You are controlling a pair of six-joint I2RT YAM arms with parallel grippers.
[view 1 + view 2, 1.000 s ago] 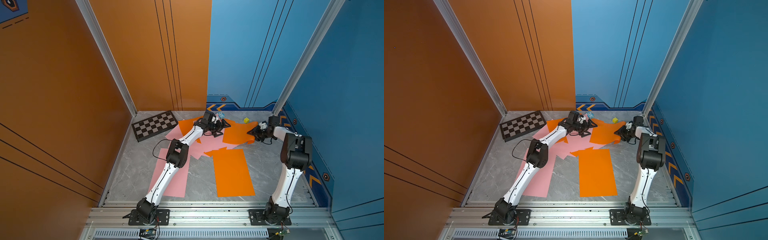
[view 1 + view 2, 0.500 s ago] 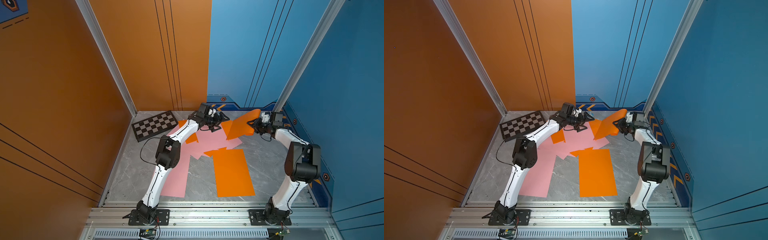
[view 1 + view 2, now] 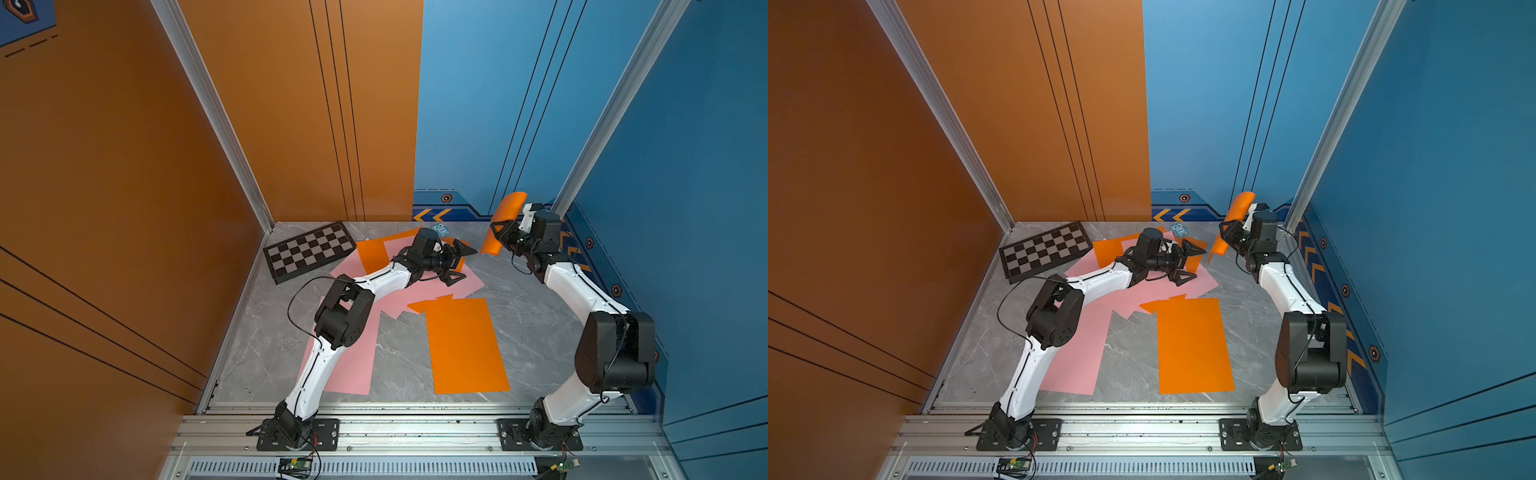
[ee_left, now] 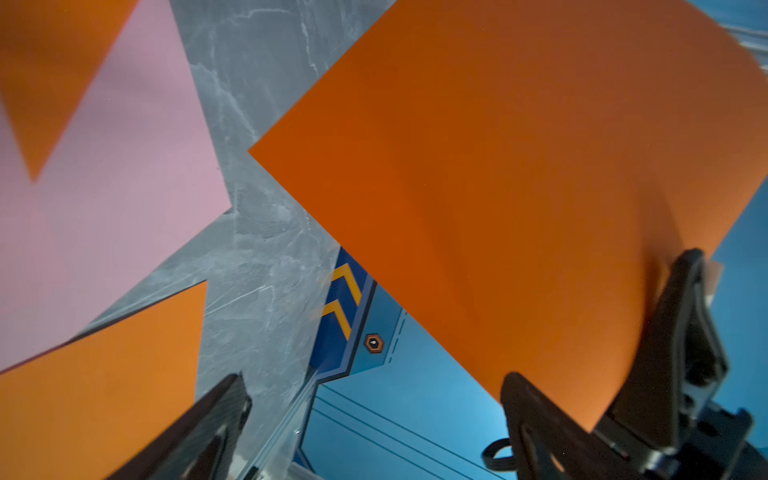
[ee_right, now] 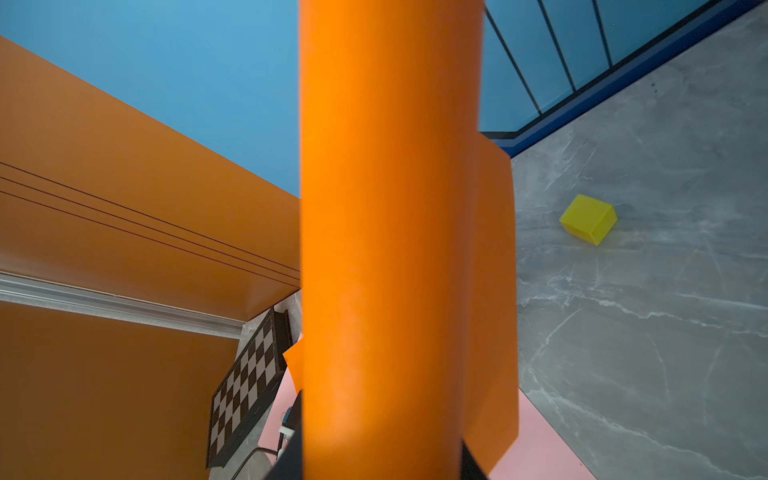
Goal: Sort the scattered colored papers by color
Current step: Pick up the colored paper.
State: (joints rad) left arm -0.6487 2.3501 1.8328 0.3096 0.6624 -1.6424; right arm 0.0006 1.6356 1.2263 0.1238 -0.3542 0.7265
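Curled orange sheet [image 3: 505, 212] raised, clamped by right gripper [image 3: 498, 236]. Flat pink sheets [image 3: 353, 365] under left gripper [image 3: 462, 266], wide open, empty. Only right wrist view shows yellow cube [image 5: 588, 219].

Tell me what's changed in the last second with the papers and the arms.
The right gripper, shut on an orange sheet, lifted it off the table at the pile's far right; it now hangs curled in the air. The left gripper stayed open over the pile, rising and shifting sideways. The big orange sheet, front pink sheet and checkered board stayed put.
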